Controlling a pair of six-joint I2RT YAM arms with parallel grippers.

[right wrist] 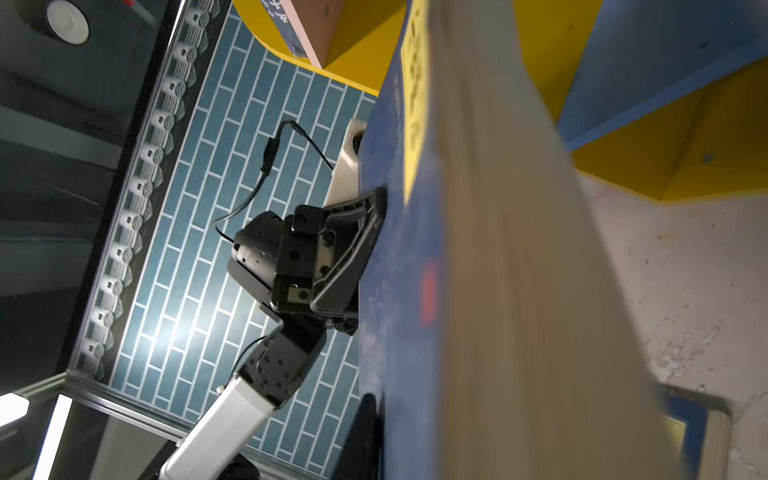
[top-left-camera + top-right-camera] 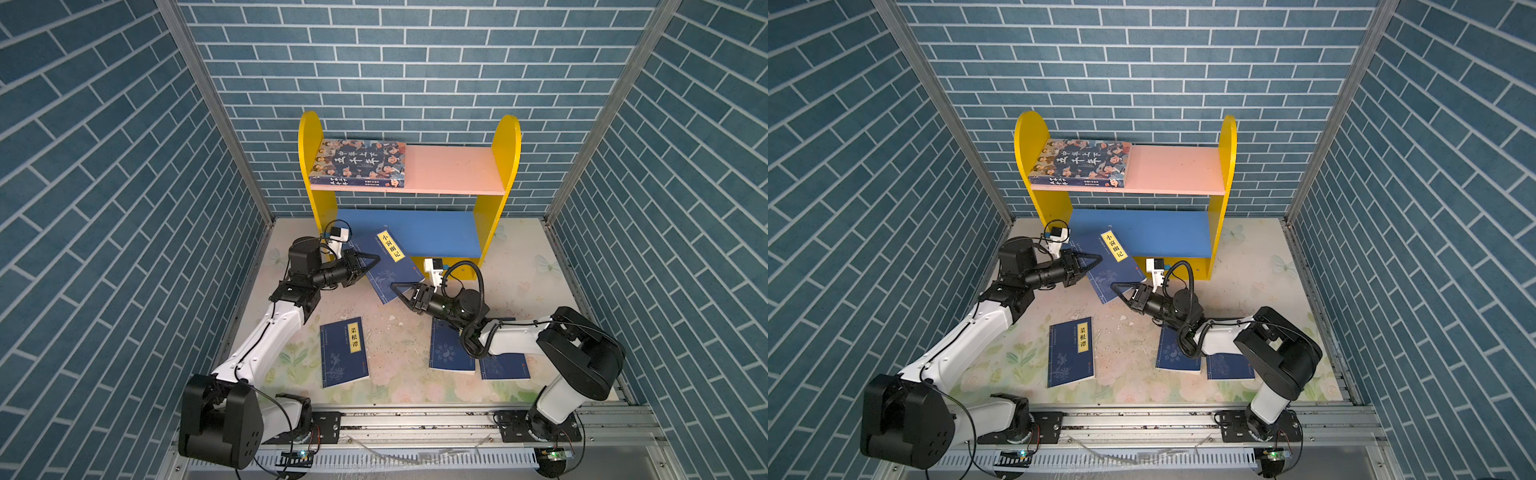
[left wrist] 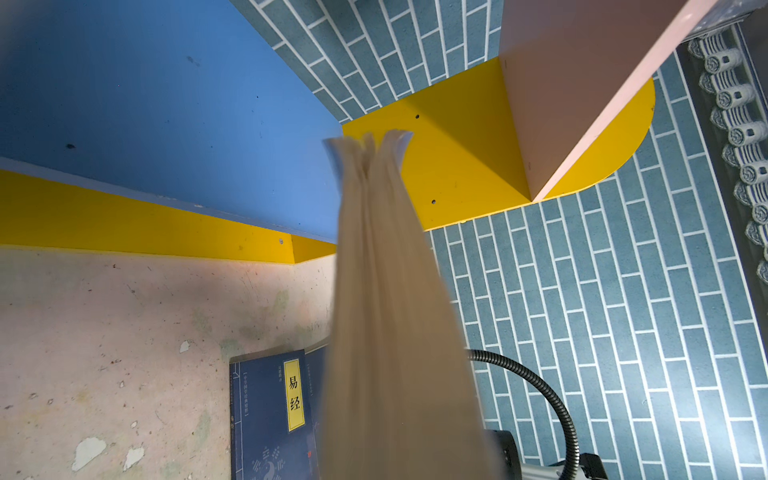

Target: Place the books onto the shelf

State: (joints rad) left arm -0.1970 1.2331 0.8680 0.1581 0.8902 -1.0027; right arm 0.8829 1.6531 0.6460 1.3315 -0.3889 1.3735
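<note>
A thin navy book [image 2: 390, 266] [image 2: 1115, 266] with a yellow label hangs cover-up and skewed in front of the shelf's blue lower board [image 2: 436, 232]. My left gripper [image 2: 376, 259] [image 2: 1098, 258] is shut on its left edge. My right gripper [image 2: 394, 286] [image 2: 1115, 286] is shut on its near corner. The left wrist view shows only its page edge [image 3: 386, 291]. In the right wrist view its cover [image 1: 395, 249] fills the middle. The large book with cartoon faces [image 2: 359, 164] [image 2: 1081, 164] lies on the pink upper board [image 2: 453, 170].
Three more navy books lie on the floral table: one near the left arm [image 2: 344, 353] [image 2: 1070, 353], and two [image 2: 451, 351] [image 2: 505, 366] partly under the right arm. The shelf's yellow side panels [image 2: 309, 137] [image 2: 505, 141] stand against the brick back wall.
</note>
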